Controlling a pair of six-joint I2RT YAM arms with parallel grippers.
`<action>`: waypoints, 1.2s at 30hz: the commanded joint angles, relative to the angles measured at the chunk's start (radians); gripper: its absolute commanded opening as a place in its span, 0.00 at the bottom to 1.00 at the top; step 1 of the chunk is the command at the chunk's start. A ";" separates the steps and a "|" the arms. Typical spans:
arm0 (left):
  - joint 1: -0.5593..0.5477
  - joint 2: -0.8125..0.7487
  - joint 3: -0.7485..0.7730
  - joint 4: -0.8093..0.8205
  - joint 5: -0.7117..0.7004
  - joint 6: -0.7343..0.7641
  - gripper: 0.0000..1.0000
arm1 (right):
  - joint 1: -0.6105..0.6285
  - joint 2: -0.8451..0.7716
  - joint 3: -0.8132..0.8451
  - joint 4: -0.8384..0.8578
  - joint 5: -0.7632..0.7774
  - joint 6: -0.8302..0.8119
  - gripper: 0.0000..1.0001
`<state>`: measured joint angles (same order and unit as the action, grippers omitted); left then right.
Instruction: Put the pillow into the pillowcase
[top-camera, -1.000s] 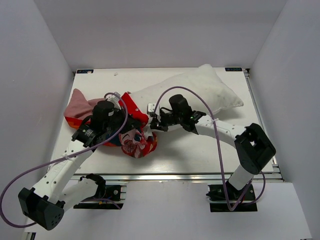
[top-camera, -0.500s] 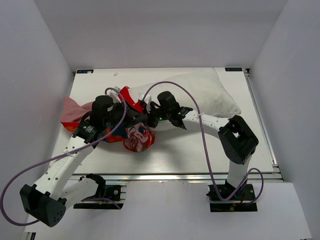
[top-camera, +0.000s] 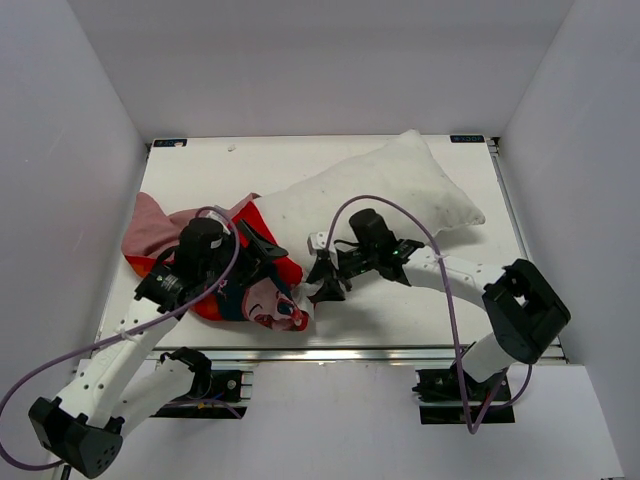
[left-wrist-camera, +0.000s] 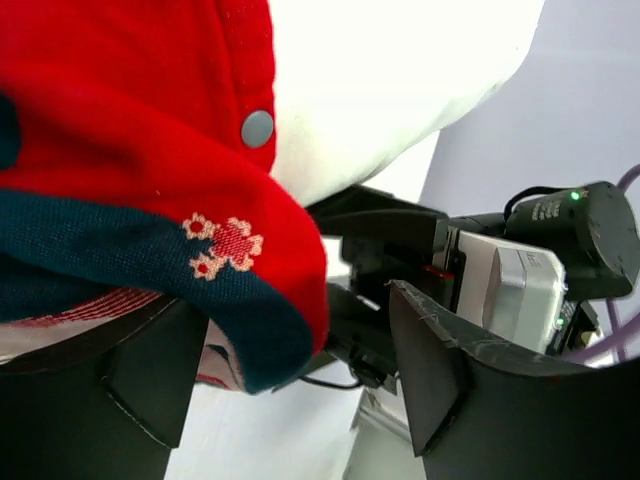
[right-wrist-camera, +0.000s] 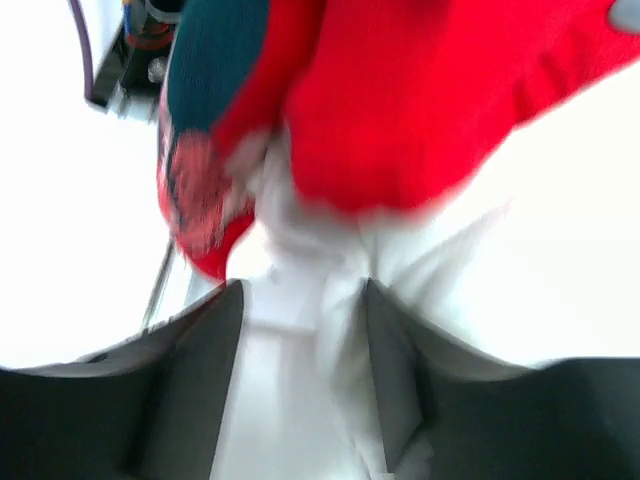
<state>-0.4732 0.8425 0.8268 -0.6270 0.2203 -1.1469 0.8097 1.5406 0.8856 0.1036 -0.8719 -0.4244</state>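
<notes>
Sheathing one end of pillow, pillowcase lies beneath my left pincer, spread; right pincer, apart, straddles blurred pillow, seemingly unclamped.

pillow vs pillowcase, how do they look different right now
The pillow is plain white; the pillowcase is red with a printed face, navy patches and a pink lining. The pillow is plump and holds its shape; the pillowcase is limp and bunched up. The pillow stretches toward the far right; the pillowcase sits at the left, over the pillow's left end only. Both are fabric and lie on the table.
</notes>
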 joint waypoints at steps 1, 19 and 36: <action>-0.001 -0.017 0.170 -0.192 -0.131 0.062 0.83 | -0.081 -0.069 0.021 -0.191 -0.104 -0.218 0.63; 0.007 0.305 0.489 -0.307 -0.478 0.245 0.79 | -0.214 0.054 0.477 0.010 0.181 0.153 0.70; 0.142 0.708 0.554 -0.163 -0.394 0.361 0.50 | -0.179 0.533 0.917 -0.334 0.126 -0.062 0.82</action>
<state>-0.3355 1.5360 1.3441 -0.8162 -0.1986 -0.8223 0.6094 2.0766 1.7882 -0.1848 -0.7086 -0.4442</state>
